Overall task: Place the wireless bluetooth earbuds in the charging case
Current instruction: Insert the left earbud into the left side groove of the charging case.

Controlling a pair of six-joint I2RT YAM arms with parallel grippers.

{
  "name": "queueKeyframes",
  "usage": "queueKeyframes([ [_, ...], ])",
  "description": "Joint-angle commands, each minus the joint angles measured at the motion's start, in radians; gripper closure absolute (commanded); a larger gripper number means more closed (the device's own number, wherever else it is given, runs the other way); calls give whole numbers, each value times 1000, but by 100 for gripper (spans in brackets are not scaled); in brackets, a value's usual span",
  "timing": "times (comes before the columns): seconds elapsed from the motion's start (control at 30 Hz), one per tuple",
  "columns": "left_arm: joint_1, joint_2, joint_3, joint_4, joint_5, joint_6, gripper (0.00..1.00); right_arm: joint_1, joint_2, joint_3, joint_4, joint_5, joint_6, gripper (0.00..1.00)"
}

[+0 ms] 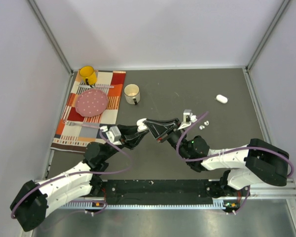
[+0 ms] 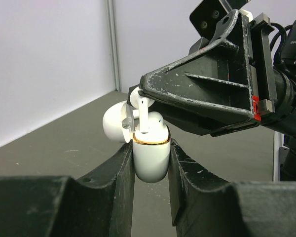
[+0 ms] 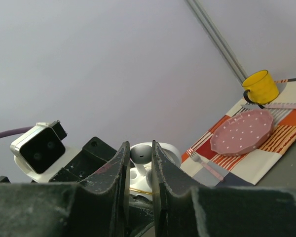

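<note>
Nearest us, the black two-finger left gripper [image 2: 151, 165] clamps the glossy white pebble-shaped charging case [image 2: 150, 157] upright, lid hinged back. Directly above, we see the right gripper [image 3: 139, 149] pinching a tiny white plastic earbud [image 2: 143, 114], its stem vertical and its tip at the case's rim.

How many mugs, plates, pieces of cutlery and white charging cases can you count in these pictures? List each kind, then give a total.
Mugs: 2, yellow mug and white mug
Plates: 1, pink plate
Cutlery: 2, fork and second utensil
Charging cases: 2, open case and closed case
Total: 7
</note>
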State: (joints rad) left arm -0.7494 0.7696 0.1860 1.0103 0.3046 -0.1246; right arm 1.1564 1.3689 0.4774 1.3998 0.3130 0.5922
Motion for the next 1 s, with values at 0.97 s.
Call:
queueKeyframes([
  [0.97,-7,-39,13,39,-29,25,100,17,-22,76,208,-144,-131,100],
])
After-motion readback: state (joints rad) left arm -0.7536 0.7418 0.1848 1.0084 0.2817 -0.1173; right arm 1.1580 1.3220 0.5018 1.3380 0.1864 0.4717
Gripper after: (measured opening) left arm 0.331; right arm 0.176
